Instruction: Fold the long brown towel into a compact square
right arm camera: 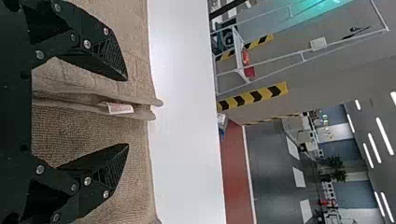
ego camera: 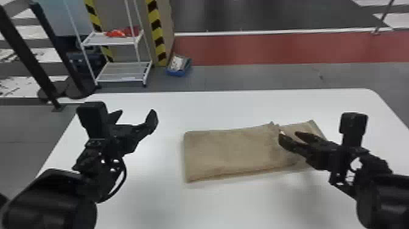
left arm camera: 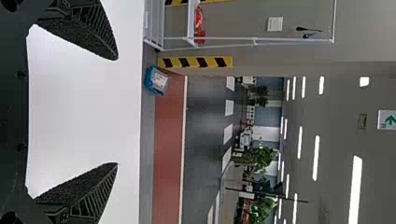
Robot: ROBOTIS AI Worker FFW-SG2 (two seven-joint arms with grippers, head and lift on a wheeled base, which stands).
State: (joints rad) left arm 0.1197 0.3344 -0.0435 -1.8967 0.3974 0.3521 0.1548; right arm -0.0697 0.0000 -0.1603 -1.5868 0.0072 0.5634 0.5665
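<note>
The brown towel (ego camera: 231, 150) lies on the white table, folded over itself, with a lower layer reaching out to the right. Over that right part, near the upper layer's edge, my right gripper (ego camera: 289, 137) is open. In the right wrist view the towel (right arm camera: 93, 126) shows a layered edge with a small white tag between the spread fingers of my right gripper (right arm camera: 127, 112); nothing is gripped. My left gripper (ego camera: 137, 115) is over the table's left side, apart from the towel. The left wrist view has my left gripper (left arm camera: 116, 112) wide open above bare table.
The white table (ego camera: 146, 195) extends around the towel, its far edge beyond both grippers. Behind it on the floor stand a white rack (ego camera: 121, 73) and a blue bin (ego camera: 179, 65). Dark posts rise at the far left.
</note>
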